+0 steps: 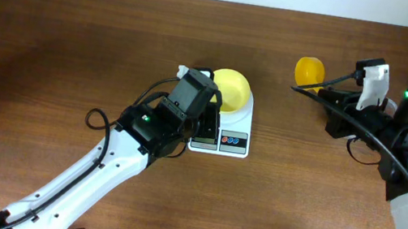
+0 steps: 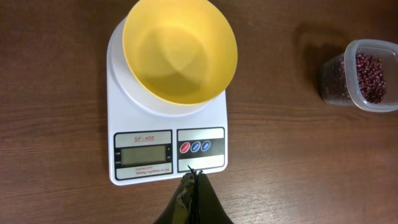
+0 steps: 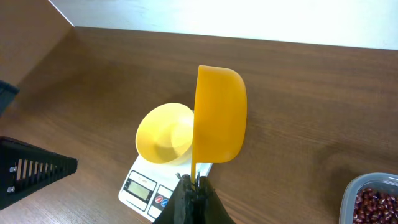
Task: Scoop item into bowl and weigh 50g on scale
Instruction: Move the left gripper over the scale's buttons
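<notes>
The pale-yellow bowl (image 1: 234, 89) stands empty on the white scale (image 1: 231, 143); both also show in the left wrist view, bowl (image 2: 180, 50) on scale (image 2: 165, 152). My left gripper (image 2: 193, 180) is shut and empty, just in front of the scale's button edge. My right gripper (image 3: 194, 182) is shut on the handle of a yellow scoop (image 3: 221, 115), held in the air right of the bowl (image 3: 163, 134) and turned on its side. The scoop (image 1: 310, 69) is apart from the bowl. The red-brown beans (image 2: 370, 68) lie in a clear tub (image 2: 336, 78).
The clear tub (image 3: 372, 200) stands on the wooden table to the right of the scale (image 3: 144, 186). In the overhead view it is hidden under my right arm. My left gripper (image 3: 31, 171) shows at the left edge of the right wrist view.
</notes>
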